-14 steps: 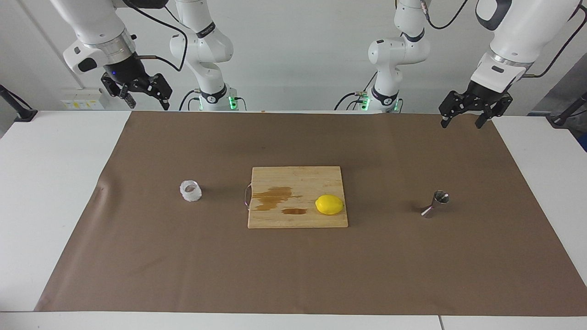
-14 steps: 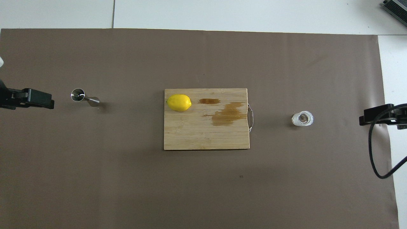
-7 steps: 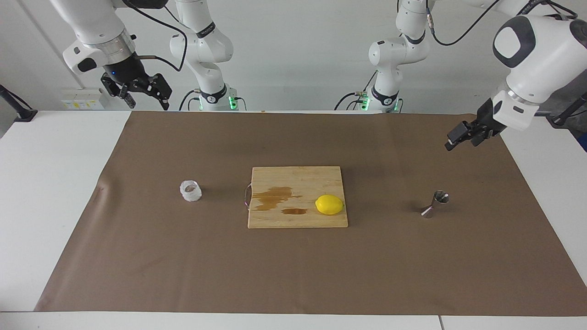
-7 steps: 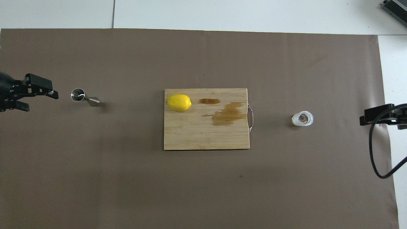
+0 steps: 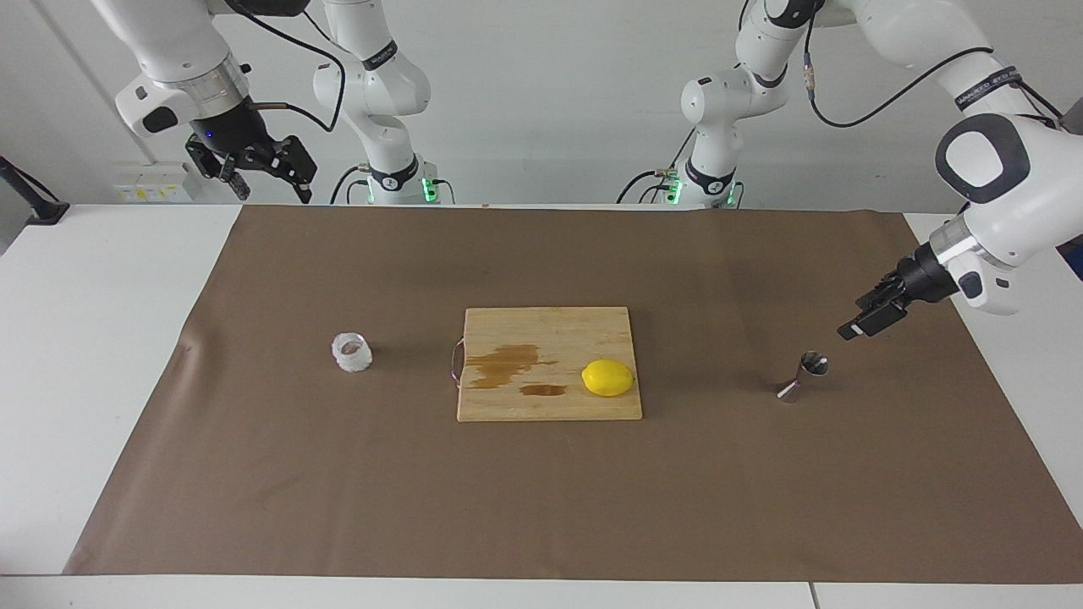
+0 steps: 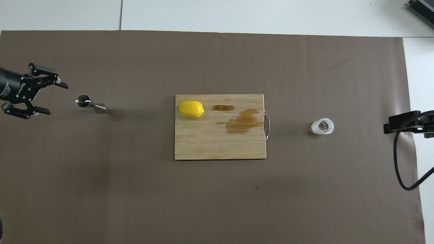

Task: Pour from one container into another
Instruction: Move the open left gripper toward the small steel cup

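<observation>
Your left gripper (image 5: 856, 326) has come down from up high near its base and now hangs just beside the steel jigger (image 5: 804, 376), a little above it, toward the left arm's end of the worktop (image 5: 101, 338). Its jaws are wide and hold nothing. So it looks like you are going for the jigger first. The jigger stands on the brown mat (image 5: 541, 507), not touched yet. The glass cup (image 5: 351, 352) sits on the mat toward the right arm's end, well apart from the jigger, with the cutting board (image 5: 548, 338) and the lemon (image 5: 607, 377) between them. Your right gripper (image 5: 262, 169) has not moved; it waits up high near its base, jaws wide and empty. No pouring has started, and the cup must still be picked up.
</observation>
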Tool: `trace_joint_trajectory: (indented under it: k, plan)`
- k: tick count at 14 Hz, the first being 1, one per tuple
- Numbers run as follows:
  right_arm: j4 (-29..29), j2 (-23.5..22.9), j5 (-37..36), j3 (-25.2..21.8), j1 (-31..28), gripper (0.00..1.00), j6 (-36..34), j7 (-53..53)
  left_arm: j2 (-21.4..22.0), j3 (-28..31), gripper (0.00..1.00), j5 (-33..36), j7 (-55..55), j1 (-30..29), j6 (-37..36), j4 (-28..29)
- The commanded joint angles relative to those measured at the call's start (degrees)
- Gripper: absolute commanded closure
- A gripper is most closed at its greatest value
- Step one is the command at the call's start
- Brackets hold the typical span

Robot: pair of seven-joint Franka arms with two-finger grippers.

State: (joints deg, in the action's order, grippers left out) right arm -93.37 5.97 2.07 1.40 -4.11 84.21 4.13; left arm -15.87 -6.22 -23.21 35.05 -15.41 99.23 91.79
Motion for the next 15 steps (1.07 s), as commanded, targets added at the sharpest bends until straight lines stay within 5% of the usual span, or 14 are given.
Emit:
trace_joint_trajectory:
  k: [1, 11, 15]
  plan:
    - [-1.0, 1.1, 0.6, 0.3, -0.7, 0.0, -0.1, -0.4, -4.3, -0.5, 0.0, -6.7, 4.2, -3.7, 0.4, -0.5]
    - [-1.0, 1.1, 0.6, 0.3, -0.7, 0.0, -0.1, -0.4, -6.2, -0.5, 0.0, -31.8, 12.7, -8.7, 8.4, 12.9]
    - [-1.0, 1.1, 0.6, 0.3, -0.7, 0.0, -0.1, -0.4, -4.2, -0.5, 0.0, -35.9, 15.0, -8.4, 10.2, 18.5]
